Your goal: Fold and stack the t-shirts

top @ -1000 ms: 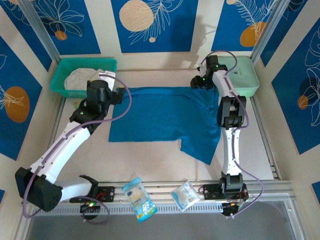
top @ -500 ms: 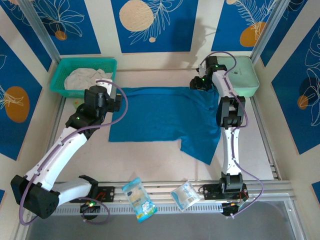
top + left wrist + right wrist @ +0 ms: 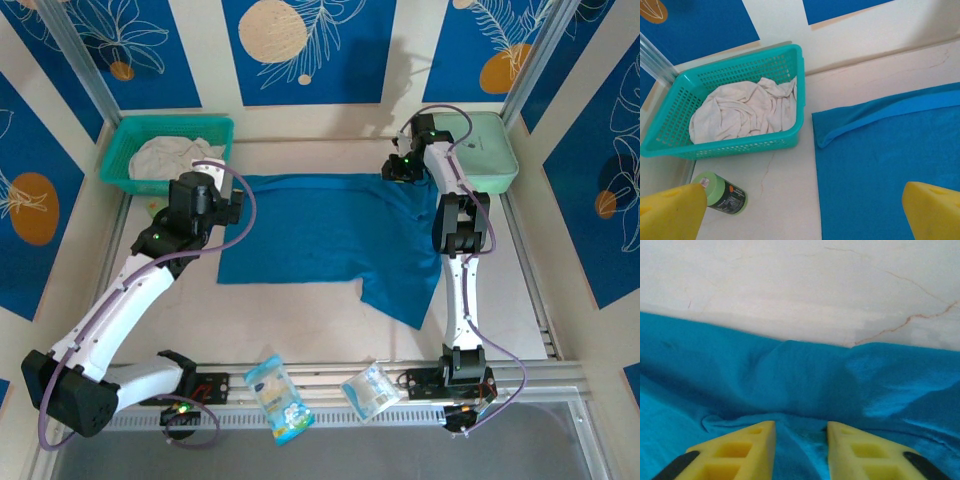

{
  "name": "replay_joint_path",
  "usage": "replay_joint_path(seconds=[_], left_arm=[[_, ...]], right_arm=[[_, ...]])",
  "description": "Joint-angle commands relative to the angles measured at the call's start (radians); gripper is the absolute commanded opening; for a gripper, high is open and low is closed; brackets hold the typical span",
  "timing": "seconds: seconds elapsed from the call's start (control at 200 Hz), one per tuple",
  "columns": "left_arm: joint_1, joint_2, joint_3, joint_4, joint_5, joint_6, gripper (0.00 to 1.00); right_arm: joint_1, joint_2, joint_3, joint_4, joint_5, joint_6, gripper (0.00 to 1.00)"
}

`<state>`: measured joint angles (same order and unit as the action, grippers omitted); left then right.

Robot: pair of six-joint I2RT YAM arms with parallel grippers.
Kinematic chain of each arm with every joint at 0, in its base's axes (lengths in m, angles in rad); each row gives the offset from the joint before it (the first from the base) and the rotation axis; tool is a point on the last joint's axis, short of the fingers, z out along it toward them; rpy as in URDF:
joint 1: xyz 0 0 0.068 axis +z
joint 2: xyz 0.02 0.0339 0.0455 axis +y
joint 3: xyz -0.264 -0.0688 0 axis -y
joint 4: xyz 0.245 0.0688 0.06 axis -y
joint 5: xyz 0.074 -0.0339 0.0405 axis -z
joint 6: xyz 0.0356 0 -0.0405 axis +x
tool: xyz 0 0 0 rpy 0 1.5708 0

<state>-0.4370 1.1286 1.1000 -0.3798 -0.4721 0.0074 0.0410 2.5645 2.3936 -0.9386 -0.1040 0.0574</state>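
Right wrist: my right gripper (image 3: 799,429) is closing on only a thin ridge of the blue shirt (image 3: 790,367), so it may slip out on lift.

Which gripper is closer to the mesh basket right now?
Left. The left gripper hangs open just on the near side of the basket, by the teal t-shirt's left edge. The right gripper is across the table, down on that shirt's far right corner.

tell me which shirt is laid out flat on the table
The blue shirt, spread across the table; the white shirt lies crumpled in the green basket.
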Motion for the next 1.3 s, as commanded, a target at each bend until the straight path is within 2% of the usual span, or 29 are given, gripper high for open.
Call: replay_joint_path(seconds=[0.0,0.175,0.37,0.73,1.051,1.296], left_arm=[[-0.006,-0.01,-0.007,-0.008,0.01,-0.007,0.99],[-0.006,-0.016,-0.007,-0.01,0.011,-0.007,0.99],[-0.007,-0.027,-0.006,-0.014,0.017,-0.019,0.99],[-0.006,-0.046,-0.011,-0.027,0.023,-0.036,0.99],[-0.006,-0.052,-0.017,-0.031,0.032,-0.038,0.99],[-0.006,-0.049,-0.015,-0.03,0.034,-0.034,0.99]], right_arm=[[-0.004,0.01,0.002,-0.034,-0.043,0.002,0.25],[-0.003,-0.015,-0.008,-0.039,-0.044,0.005,0.0],[0.008,-0.114,-0.114,-0.002,-0.023,0.023,0.0],[0.044,-0.356,-0.482,0.16,0.017,0.144,0.0],[0.091,-0.412,-0.624,0.194,0.063,0.31,0.0],[0.133,-0.474,-0.77,0.294,0.132,0.478,0.0]])
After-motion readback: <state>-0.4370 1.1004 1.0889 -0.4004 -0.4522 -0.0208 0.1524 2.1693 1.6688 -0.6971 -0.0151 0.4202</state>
